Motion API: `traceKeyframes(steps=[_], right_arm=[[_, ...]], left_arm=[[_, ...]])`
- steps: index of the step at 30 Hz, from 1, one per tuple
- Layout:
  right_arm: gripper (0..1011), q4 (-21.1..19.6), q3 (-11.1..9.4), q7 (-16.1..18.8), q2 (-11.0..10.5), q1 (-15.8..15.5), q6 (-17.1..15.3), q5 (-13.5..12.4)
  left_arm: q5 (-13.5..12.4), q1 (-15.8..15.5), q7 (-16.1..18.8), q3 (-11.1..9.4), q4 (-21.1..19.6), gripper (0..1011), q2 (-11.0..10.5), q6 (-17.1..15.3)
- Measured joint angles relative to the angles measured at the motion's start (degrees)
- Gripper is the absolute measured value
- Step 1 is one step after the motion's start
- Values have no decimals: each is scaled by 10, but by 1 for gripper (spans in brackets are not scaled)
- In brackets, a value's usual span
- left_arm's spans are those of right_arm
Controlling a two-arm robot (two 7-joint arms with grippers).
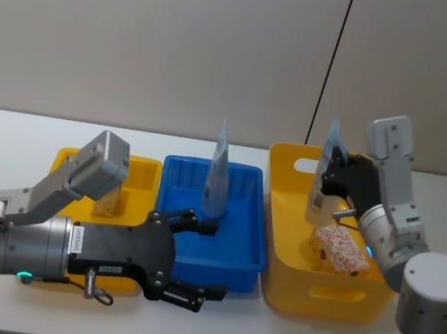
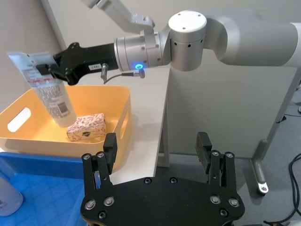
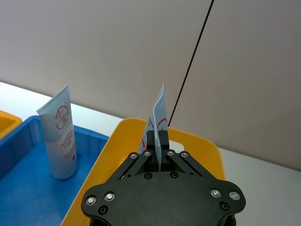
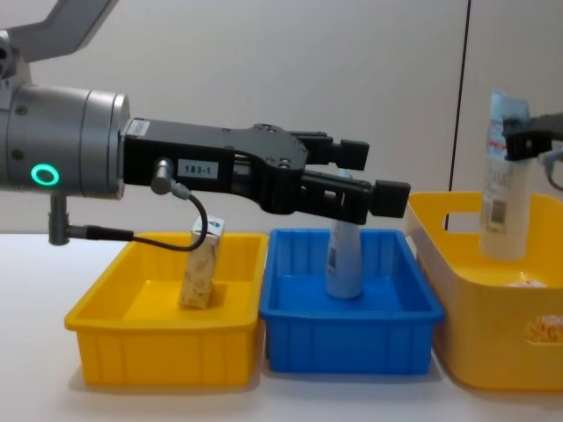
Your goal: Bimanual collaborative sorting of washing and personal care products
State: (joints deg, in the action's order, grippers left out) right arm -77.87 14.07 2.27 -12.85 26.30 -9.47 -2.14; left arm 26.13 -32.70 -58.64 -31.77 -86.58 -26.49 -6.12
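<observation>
A pale-blue squeeze tube (image 1: pixel 325 176) hangs cap-down over the large yellow bin (image 1: pixel 329 300), with my right gripper (image 1: pixel 334 169) shut on its upper end (image 3: pixel 157 117). Below it lies a white pack with red floral print (image 1: pixel 340 250). A second tube (image 1: pixel 217 178) stands upright in the blue bin (image 1: pixel 234 271). My left gripper (image 1: pixel 209 260) is open and empty above the blue bin's near side, just in front of that tube (image 4: pixel 343 259). Another pack (image 1: pixel 107 201) stands in the small yellow bin (image 1: pixel 145 169) on the left.
The three bins stand side by side on the white table (image 1: pixel 14 127), with a grey wall behind. A dark cable (image 1: pixel 331 66) runs down the wall above the large bin. Bare tabletop lies before and behind the bins.
</observation>
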Motion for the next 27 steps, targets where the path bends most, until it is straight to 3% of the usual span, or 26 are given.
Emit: traceKeyframes(steps=[6,8,19,25,27], right_arm=[[6,20,3,-8,12,4,-7,6],[48,25,4,-11,16,5,-9,8],[389,46,3,-27,33,7,-9,17],[645,46,-3,-32,42,7,-5,17],[645,43,-5,-32,45,7,-4,16]], left_arm=[[0,0,0,0,0,1001,0,0],[0,0,0,0,0,1002,0,0],[0,0,0,0,0,1001,0,0],[0,0,0,0,0,1001,0,0],[0,0,0,0,0,1001,0,0]])
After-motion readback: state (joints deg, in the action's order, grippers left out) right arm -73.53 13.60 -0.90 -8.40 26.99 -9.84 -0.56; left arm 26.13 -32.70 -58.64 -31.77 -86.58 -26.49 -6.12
